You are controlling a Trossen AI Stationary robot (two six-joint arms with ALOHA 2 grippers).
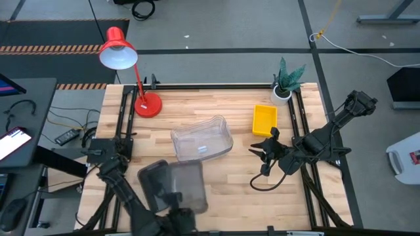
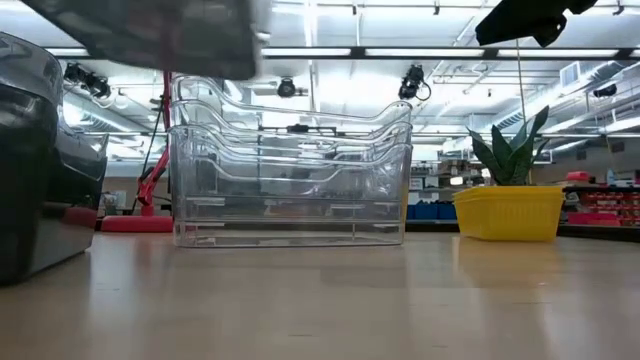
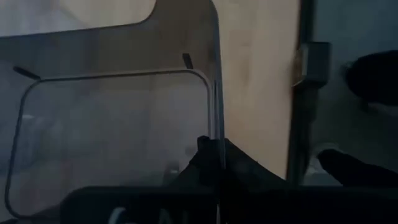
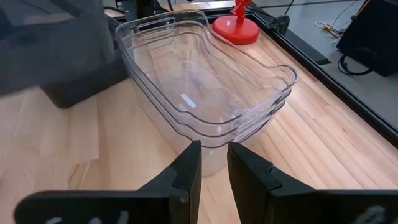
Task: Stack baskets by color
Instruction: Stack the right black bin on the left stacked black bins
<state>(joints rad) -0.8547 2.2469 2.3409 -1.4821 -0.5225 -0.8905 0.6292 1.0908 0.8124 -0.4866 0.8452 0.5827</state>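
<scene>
A grey basket (image 1: 187,185) is seen nearest the overhead cam, held up off the table at the near edge, blurred. It's clamped at its rim by the left gripper (image 3: 214,149), fingers together on the wall. A 2nd grey basket (image 1: 152,182) is set on the table just left of it, partly under it; in the low view it's seen as a dark mass at far left (image 2: 25,160), w/ the lifted one above (image 2: 160,35).

The clear baskets (image 1: 202,139) are nested in a stack at mid-table, slightly skewed; at least 3 rims are counted in the low view (image 2: 290,165).

The yellow basket (image 1: 264,120) is placed far right, near the plant (image 1: 286,80); whether it's one or several stacked can't be told.

The right gripper (image 4: 213,168) is held over the table right of the clear stack, pointed at it, fingers (image 4: 186,171) a little apart, nothing between them.

The red lamp (image 1: 131,72) is stood at far left.
</scene>
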